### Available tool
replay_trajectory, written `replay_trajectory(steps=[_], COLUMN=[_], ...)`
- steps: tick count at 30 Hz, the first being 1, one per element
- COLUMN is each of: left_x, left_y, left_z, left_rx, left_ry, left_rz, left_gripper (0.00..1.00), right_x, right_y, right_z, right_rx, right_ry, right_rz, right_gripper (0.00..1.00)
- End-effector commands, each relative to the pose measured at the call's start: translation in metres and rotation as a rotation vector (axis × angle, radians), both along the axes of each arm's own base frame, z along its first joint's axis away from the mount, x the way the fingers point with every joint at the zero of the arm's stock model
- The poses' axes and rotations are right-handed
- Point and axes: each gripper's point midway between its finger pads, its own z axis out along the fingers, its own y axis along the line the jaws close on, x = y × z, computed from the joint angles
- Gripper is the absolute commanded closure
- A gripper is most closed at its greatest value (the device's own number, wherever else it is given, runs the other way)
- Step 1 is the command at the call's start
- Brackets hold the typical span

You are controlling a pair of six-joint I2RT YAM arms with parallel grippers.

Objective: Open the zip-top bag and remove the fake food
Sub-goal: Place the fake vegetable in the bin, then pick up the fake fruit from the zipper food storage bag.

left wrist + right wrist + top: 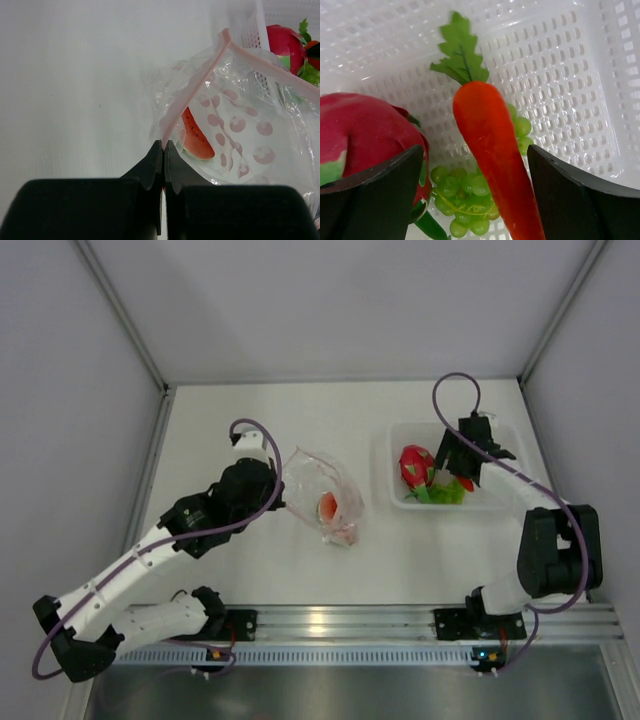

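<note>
Left gripper (163, 145): clamped tight on the near end of the pink zip strip (192, 90), nothing slipping.
Zip-top bag (325, 490): mid-table between the arms, just left of the white basket (400, 440); mouth parted, melon slice (196, 137) lying inside.
Step in hand: by the look of it, fetching the carrot. Best done by keeping the pinch firm on one lip and the mouth held wide and steady, with no tugging that might drag the bag along.
Right gripper (475, 150): spread wide over the basket, carrot (485, 135) between the fingers, dragon fruit (365, 130) and grapes (465, 190) alongside.
Left wrist only: the pinch itself, plus the slice's seeds.
Right wrist only: carrot and grapes told apart; from above, just red and green.
Top only: bag and basket near each other, not touching.
</note>
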Motion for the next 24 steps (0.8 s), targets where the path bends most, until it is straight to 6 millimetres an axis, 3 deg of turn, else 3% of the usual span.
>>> replay_trajectory(steps=[1,5,9,12,13,14,15,16,17,18,19,24], left_x=[0.000,-0.001,0.002,0.002,0.003,0.004,0.005,0.006,0.005,0.006,0.005,0.006], left_y=[-0.008,-0.017,-0.027,-0.033,-0.032,-0.032,-0.032,-0.031,-0.030,-0.029,-0.028,-0.032], left_z=[0.016,0.019,0.014,0.015,0.015,0.015,0.015,0.014,0.014,0.013,0.007,0.010], left_rx=[-0.015,-0.039,-0.039,-0.060,-0.063,-0.068,-0.080,-0.082,-0.088,-0.112,-0.116,-0.213], left_ry=[-0.016,-0.002,0.027,0.043,0.043,0.042,0.046,0.047,0.048,0.054,0.061,0.057], left_rz=[-0.054,-0.079,-0.098,-0.102,-0.089,-0.081,-0.066,-0.054,-0.046,-0.022,-0.007,0.025], left_gripper=[1.00,1.00,1.00,1.00,1.00,1.00,1.00,1.00,1.00,1.00,1.00,1.00], right_x=[0.016,0.006,-0.019,-0.033,-0.038,-0.048,-0.054,-0.063,-0.067,-0.071,-0.083,-0.126], right_y=[0.000,0.011,0.015,0.062,0.083,0.122,0.134,0.150,0.155,0.152,0.162,0.193], right_z=[0.044,0.075,0.128,0.156,0.151,0.155,0.179,0.175,0.185,0.194,0.193,0.236], right_rx=[0.008,-0.013,-0.215,-0.137,-0.055,0.090,0.161,0.258,0.301,0.306,0.321,0.444], right_ry=[-0.108,-0.134,-0.217,-0.323,-0.333,-0.354,-0.452,-0.468,-0.498,-0.515,-0.483,-0.540], right_rz=[0.011,0.069,0.062,0.205,0.293,0.484,0.539,0.574,0.582,0.544,0.550,0.602], right_gripper=[0.14,0.07,0.01,0.00,0.00,0.01,0.01,0.03,0.12,0.15,0.19,0.49])
